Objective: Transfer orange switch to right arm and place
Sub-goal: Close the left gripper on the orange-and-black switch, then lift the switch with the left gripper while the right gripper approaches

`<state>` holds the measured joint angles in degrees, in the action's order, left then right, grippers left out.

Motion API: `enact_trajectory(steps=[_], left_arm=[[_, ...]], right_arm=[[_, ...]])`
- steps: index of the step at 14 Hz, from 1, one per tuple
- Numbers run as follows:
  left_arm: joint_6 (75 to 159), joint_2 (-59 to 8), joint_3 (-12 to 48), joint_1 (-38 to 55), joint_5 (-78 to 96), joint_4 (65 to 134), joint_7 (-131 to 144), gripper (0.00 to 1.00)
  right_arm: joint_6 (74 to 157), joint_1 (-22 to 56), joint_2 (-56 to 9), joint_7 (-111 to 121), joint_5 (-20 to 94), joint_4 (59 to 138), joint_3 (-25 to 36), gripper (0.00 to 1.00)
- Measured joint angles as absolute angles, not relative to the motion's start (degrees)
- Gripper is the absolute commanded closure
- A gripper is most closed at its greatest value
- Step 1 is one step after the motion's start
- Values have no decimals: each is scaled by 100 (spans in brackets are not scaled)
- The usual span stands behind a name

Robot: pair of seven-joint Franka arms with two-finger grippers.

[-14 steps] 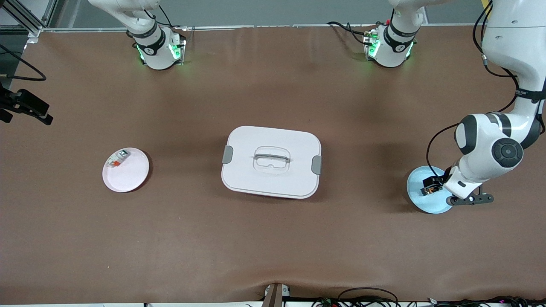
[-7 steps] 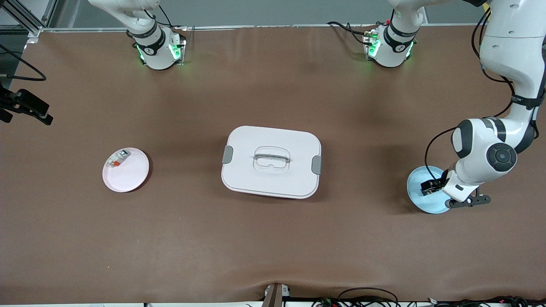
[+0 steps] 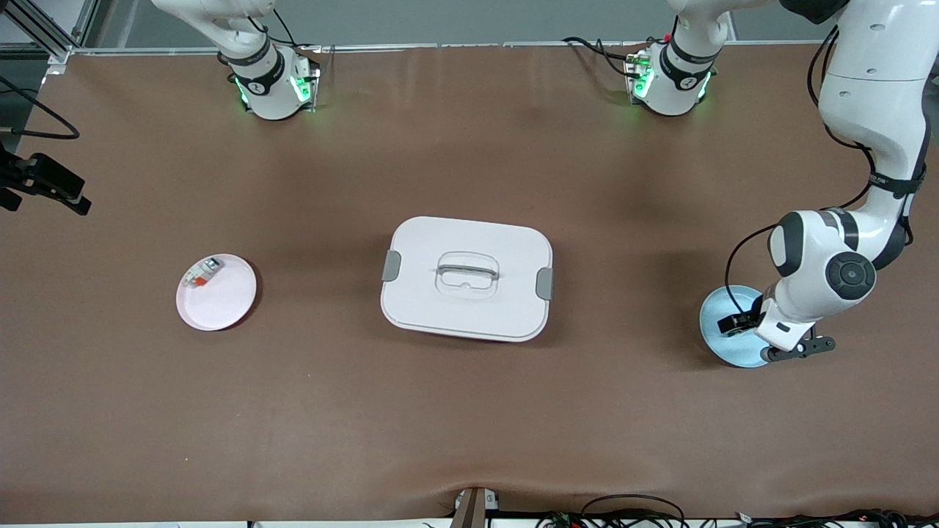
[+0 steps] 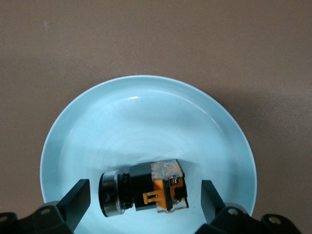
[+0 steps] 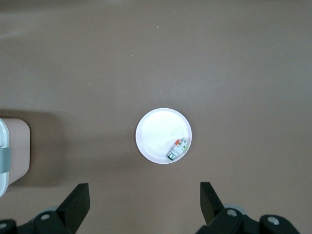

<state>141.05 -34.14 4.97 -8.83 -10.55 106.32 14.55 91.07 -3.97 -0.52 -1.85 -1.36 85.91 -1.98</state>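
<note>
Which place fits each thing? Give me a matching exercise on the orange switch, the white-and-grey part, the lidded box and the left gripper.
Things:
1. orange switch
2. white-and-grey part
3. lidded box
4. left gripper

Places:
A. mid-table, between the two plates
B. on the blue plate
C. open, low over the blue plate, astride the switch
D. on the pink plate

Pairs: 1-B, 2-D, 3-A, 4-C
</note>
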Motion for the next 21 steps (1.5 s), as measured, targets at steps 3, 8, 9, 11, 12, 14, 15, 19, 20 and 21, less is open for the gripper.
enact_trajectory(steps=[3,8,9,11,12,14,15,19,20,21], left_arm=[[14105,-3445,480,-897,-1060,10629,1481,0],[14106,-3521,441,-904,-1088,10574,1485,0],[14106,-3535,440,-904,-1089,10566,1485,0],[14106,-3563,440,-904,-1090,10557,1486,19],[14106,-3577,440,-904,-1091,10555,1486,46],[14106,-3595,440,-903,-1091,10548,1486,100],[14106,-3597,440,-899,-1092,10541,1486,100],[14106,-3587,441,-892,-1096,10434,1486,100],[14105,-3555,443,-891,-1097,10388,1486,100],[14093,-3486,448,-890,-1100,10348,1486,100]], right_arm=[[9111,-397,-52,-185,-136,8591,-198,0],[9124,-397,-52,-185,-133,8591,-200,0],[9125,-397,-52,-185,-133,8591,-202,0],[9125,-397,-52,-185,-133,8591,-208,0],[9125,-396,-52,-185,-133,8591,-210,0],[9125,-371,-55,-185,-129,8591,-220,0],[9125,-334,-56,-185,-129,8591,-224,0],[9119,-189,-58,-186,-127,8591,-243,0],[9119,-129,-59,-188,-126,8591,-246,0],[9118,-62,-59,-192,-126,8591,-249,0]])
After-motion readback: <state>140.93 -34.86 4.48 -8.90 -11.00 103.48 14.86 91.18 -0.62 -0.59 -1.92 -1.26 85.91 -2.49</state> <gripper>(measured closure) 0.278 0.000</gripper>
